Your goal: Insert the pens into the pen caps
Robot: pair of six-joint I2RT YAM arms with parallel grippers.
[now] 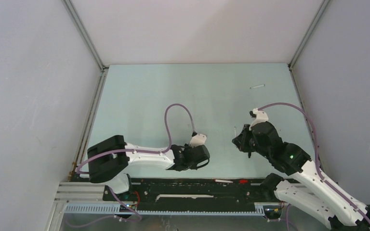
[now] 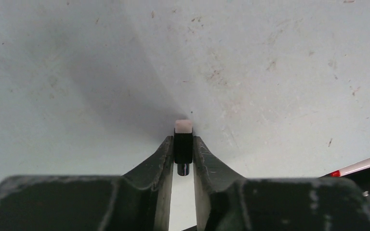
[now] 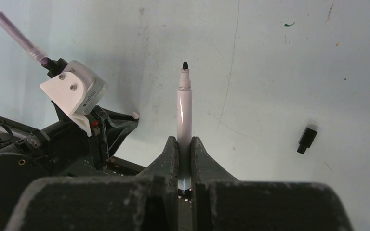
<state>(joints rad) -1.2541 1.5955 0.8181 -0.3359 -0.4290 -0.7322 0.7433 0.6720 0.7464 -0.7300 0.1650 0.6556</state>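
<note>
Gripping: left claw [image 2: 183, 139] on a pen cap [image 2: 183, 150], right claw [image 3: 184, 140] on a pen [image 3: 184, 101].
The left jaws stand nearly shut, pinching the black cap, its white end poking past them. The right ones squeeze the white barrel low down, dark tip pointing away. A second cap [image 3: 307, 140] lies loose on the surface [image 3: 270, 72] nearby.

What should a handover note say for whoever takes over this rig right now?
Left gripper: shut on a small black cylindrical pen cap with a white end.
Right gripper: shut on a thin white pen, black nib bare.
On the pale table: a loose black cap right of that pen in the right wrist view; a second white stick-like pen at the far right.
Done: held pen not yet capped.
To do: join held pen and cap, then probably the loose pair.
</note>
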